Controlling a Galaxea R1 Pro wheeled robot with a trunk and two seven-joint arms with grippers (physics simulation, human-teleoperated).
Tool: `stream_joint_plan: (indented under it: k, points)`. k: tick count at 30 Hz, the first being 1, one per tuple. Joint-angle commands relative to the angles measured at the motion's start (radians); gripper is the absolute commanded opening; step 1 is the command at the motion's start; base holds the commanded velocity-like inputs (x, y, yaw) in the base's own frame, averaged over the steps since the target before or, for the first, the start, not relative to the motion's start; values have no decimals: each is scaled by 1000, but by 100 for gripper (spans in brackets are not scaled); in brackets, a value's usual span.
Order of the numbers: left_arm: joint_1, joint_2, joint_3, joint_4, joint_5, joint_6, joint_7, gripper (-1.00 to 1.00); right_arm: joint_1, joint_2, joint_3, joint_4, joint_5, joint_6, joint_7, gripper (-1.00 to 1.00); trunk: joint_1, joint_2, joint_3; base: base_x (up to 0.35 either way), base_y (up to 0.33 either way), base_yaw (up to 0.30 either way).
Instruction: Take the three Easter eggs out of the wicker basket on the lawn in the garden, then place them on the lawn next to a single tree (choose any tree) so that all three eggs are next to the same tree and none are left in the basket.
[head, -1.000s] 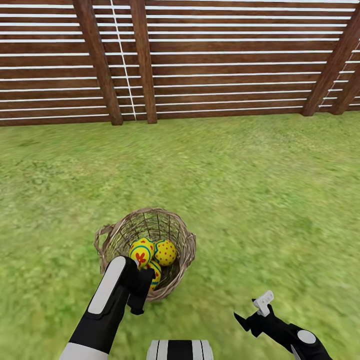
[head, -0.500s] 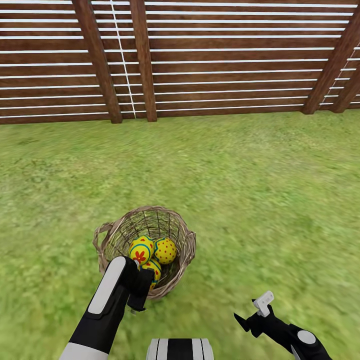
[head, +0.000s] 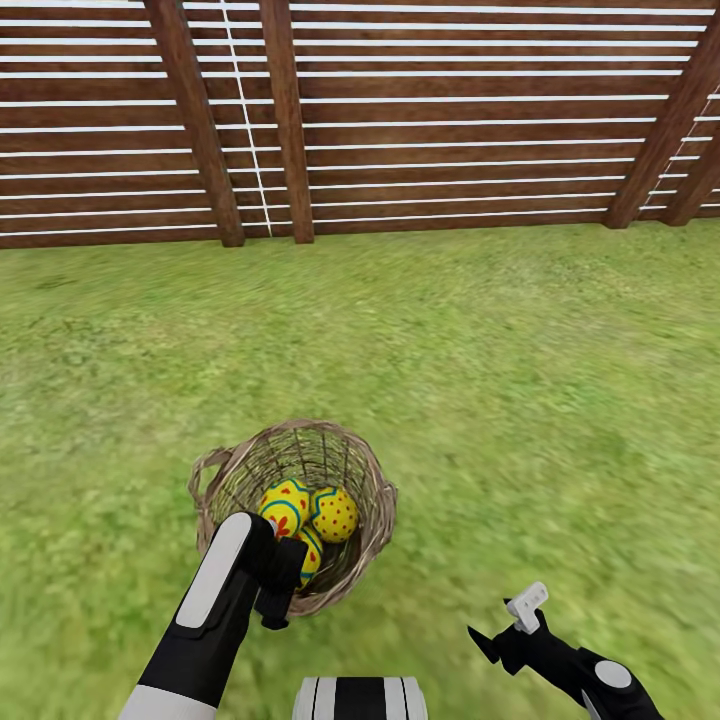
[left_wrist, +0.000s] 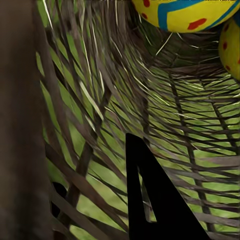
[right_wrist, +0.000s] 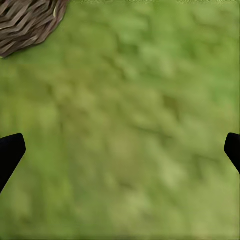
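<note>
While the three eggs (head: 305, 518) sit clustered in the basket (head: 372, 480) at the lower left of the head view, the left hand (head: 277, 590) dips over the near rim toward them, likely lining up a first pick; how its fingers stand cannot be told. The right hand (head: 500, 625), lower right, hangs over bare lawn (head: 520, 380) with its fingers spread, apparently kept clear of the reach. A slatted fence (head: 450, 120) runs across the top; no tree is in sight.

In the left wrist view, one dark finger (left_wrist: 155, 200) rises at the bottom against the basket's woven wall (left_wrist: 100, 110), with two eggs (left_wrist: 187, 14) at the upper right, not yet touched.

In the right wrist view, fingertips (right_wrist: 10, 152) sit at opposite edges, wide apart over grass (right_wrist: 130, 130), the basket's edge (right_wrist: 27, 22) in the upper left corner.
</note>
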Motion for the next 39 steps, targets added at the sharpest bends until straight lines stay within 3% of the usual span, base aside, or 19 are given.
stream_joint_plan:
  k: [1, 18, 39]
  points:
    - [0, 0, 0, -1, 0, 15, 5, -100, 0, -1, 0, -2, 7, 4, 2, 100, 0, 0, -1, 0, 0, 0]
    - [0, 0, 0, -10, 0, 15, 13, -100, 0, -1, 0, -4, 7, 1, 3, 100, 0, 0, -1, 0, 0, 0]
    - [0, 0, 0, -22, -2, 15, 77, -100, 0, 0, 2, -13, 7, 4, 2, 100, -81, 147, 75, 0, 0, 0]
